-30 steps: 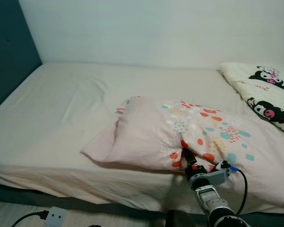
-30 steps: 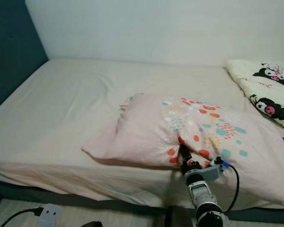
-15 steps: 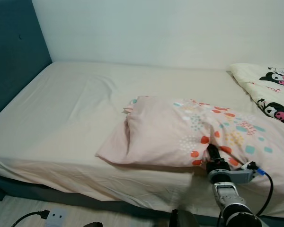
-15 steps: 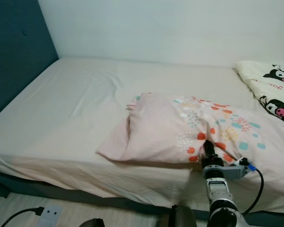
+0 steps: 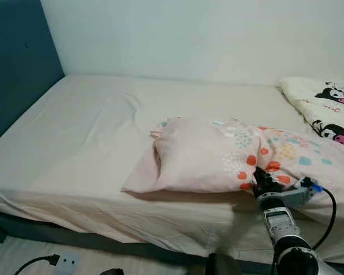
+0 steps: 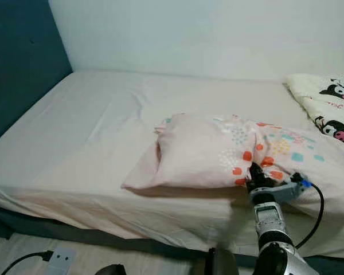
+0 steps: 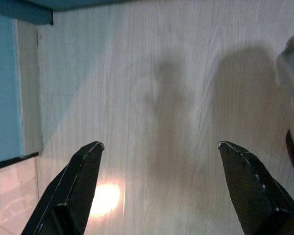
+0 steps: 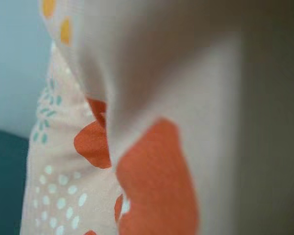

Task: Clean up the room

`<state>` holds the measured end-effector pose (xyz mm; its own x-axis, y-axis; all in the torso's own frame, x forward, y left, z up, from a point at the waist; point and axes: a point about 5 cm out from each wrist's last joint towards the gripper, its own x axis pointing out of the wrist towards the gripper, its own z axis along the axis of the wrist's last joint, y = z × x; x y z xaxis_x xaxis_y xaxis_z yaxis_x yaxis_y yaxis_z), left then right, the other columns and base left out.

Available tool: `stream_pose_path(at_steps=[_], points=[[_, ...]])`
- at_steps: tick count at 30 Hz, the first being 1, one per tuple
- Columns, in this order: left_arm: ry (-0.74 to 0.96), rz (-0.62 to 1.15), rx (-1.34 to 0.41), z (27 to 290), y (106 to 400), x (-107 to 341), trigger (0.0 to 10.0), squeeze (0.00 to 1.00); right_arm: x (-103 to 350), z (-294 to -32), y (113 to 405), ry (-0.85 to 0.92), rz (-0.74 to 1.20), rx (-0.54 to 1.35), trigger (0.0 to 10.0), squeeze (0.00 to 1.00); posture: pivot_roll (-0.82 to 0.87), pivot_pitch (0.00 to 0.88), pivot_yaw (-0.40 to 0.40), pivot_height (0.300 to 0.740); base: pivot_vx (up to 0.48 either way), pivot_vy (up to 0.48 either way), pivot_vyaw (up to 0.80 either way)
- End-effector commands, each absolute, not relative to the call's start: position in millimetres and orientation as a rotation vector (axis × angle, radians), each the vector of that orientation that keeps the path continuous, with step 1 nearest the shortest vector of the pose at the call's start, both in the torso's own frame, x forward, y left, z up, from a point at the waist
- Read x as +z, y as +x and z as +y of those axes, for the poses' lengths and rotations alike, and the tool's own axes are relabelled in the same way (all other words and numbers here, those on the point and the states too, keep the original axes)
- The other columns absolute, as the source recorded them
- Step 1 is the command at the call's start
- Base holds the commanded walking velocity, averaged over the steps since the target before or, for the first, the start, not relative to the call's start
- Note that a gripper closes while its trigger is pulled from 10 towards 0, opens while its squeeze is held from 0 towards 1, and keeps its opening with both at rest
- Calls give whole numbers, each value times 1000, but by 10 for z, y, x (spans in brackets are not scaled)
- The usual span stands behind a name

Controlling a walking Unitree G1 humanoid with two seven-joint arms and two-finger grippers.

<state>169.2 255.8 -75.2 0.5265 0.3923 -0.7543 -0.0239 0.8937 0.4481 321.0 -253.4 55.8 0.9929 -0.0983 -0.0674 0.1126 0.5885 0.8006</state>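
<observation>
A pink pillow with orange and teal spots lies across the near right part of the bed. My right gripper is at the pillow's near edge. Its black fingers are buried in bunched fabric and shut on the pillow. In the right wrist view the spotted pillow cover is pressed close against the camera. My left gripper hangs open over the pale wooden floor, with nothing between its fingers.
A blue padded headboard stands at the bed's left end. A cream blanket with black cartoon figures lies at the far right. A white plate with a black cord, part of my left arm, is above the floor in front of the bed.
The camera has swung left. The pillow's near right edge has bunched up and lifted around my right gripper, which now sits a little higher against it.
</observation>
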Motion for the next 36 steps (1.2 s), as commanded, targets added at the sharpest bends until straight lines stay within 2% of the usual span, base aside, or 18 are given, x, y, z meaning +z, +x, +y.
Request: stream_pose_path(at_steps=[1, 8, 15, 17, 20, 25, 32, 36], points=[[376, 963, 316, 2619, 1761, -700, 10000, 0, 620, -2488, 3253, 865, 3, -70, 0, 0, 38, 0, -34, 505, 0, 0, 0], [316, 897, 387, 2693, 1933, -584, 10000, 0, 845, -2467, 3352, 824, -86, 82, 0, 0, 31, 0, -34, 525, 0, 0, 0], [299, 901, 407, 2691, 1952, -576, 10000, 0, 1017, -2464, 3423, 767, -129, 158, 0, 0, 28, 0, -37, 539, 0, 0, 0], [286, 910, 421, 2687, 1954, -579, 10000, 0, 1147, -2406, 3480, 696, -146, 232, 0, 0, 23, 0, -39, 549, -456, 0, 0], [286, 910, 421, 2687, 1954, -579, 10000, 0, 1147, -2406, 3480, 696, -146, 232, 0, 0, 23, 0, -39, 549, -480, 0, 0], [275, 924, 436, 2689, 1928, -593, 10000, 0, 1305, -2269, 3532, 606, -169, 352, 0, 0, 12, 0, -33, 568, -480, 0, 0], [279, 938, 422, 2693, 1868, -624, 10000, 0, 1253, -2205, 3514, 604, -151, 374, 0, 0, 5, 0, -29, 588, -440, 0, 0], [287, 938, 406, 2676, 1867, -630, 10000, 0, 1246, -2188, 3504, 607, -152, 381, 0, 0, 8, 0, -30, 598, 0, 0, 0]])
